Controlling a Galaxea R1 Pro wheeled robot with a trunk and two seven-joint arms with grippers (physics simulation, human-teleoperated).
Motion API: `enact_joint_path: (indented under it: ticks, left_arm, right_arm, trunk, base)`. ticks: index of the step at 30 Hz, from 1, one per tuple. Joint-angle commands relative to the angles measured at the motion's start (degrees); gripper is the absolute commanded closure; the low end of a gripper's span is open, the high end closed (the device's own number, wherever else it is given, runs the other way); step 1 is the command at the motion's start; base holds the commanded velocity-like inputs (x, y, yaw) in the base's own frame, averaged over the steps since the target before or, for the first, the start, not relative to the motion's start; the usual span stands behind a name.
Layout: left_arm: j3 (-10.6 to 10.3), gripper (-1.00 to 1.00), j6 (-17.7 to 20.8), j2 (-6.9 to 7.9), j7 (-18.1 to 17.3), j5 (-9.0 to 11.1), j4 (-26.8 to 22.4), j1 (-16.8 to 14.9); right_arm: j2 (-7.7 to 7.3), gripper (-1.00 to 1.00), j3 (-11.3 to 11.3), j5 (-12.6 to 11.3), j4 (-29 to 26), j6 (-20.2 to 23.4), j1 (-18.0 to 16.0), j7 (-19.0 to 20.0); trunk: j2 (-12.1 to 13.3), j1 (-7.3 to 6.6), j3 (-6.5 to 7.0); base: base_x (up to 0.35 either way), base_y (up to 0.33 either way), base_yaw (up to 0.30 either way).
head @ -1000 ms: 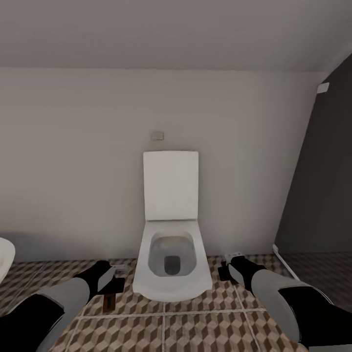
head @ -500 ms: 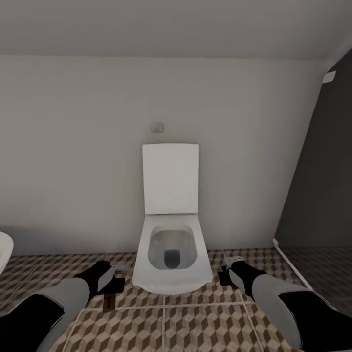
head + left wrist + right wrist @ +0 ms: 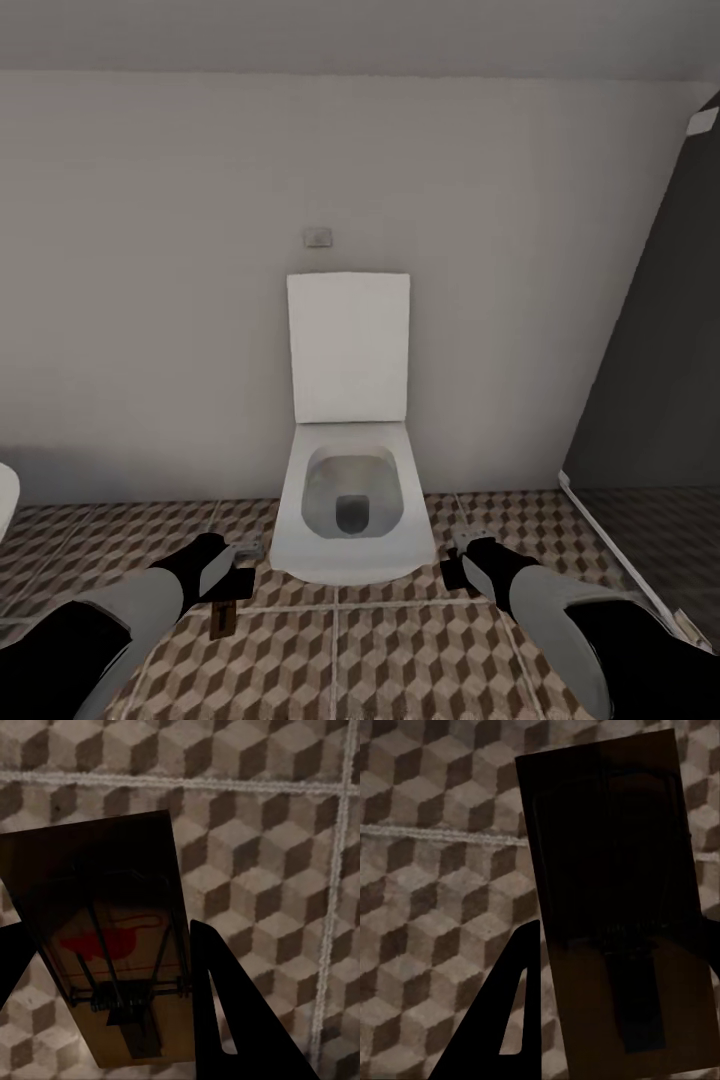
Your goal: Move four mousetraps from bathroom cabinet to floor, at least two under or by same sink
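- My left tool (image 3: 232,570) sits at the lower left of the head view and is closed on one trap (image 3: 112,945); in the left wrist view the tan board with its red mark lies between the two dark fingers (image 3: 225,1005), over the floor (image 3: 400,650).
- My right tool (image 3: 462,550), at the lower right, also grips a trap (image 3: 615,907); it is dark in the right wrist view, but the board is between the fingers.
- The sink (image 3: 6,500) is only a white edge at the far left of the head view; the toilet (image 3: 350,500) stands in the middle, against the wall.
- I judge the step is carrying both traps toward the toilet. To do it well, I should move the base straight on toward the toilet, keep both grips firm, then lower each board flat and close to the tiles before I open, so it does not fall or flip.
- I should set both on the same tiles.
- Count: two traps, one in each tool; one toilet; one sink edge; two arms.
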Motion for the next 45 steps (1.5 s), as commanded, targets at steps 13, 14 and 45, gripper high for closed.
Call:
enact_joint_path:
  ticks: [13,14,45]
  left_arm:
    - [-0.28,1.0,0.36,0.06,0.32,0.42,-0.18,0.01]
    - [-0.28,1.0,0.36,0.06,0.33,0.41,-0.19,0.01]
    - [-0.28,1.0,0.36,0.06,0.26,0.4,-0.21,0.01]
  right_arm:
    - [0.09,1.0,0.46,0.1,0.09,0.14,-0.03,0.06]
    - [0.09,1.0,0.46,0.12,0.09,0.14,-0.03,0.07]
    - [0.09,1.0,0.46,0.14,0.09,0.14,-0.04,0.08]
  trunk:
    - [-0.2,0.32,-2.94]
    - [-0.22,0.34,-3.16]
    - [-0.63,1.14,-10.03]
  base:
    - [0.0,0.0,0.0]
    - [0.0,0.0,0.0]
    - [0.0,0.0,0.0]
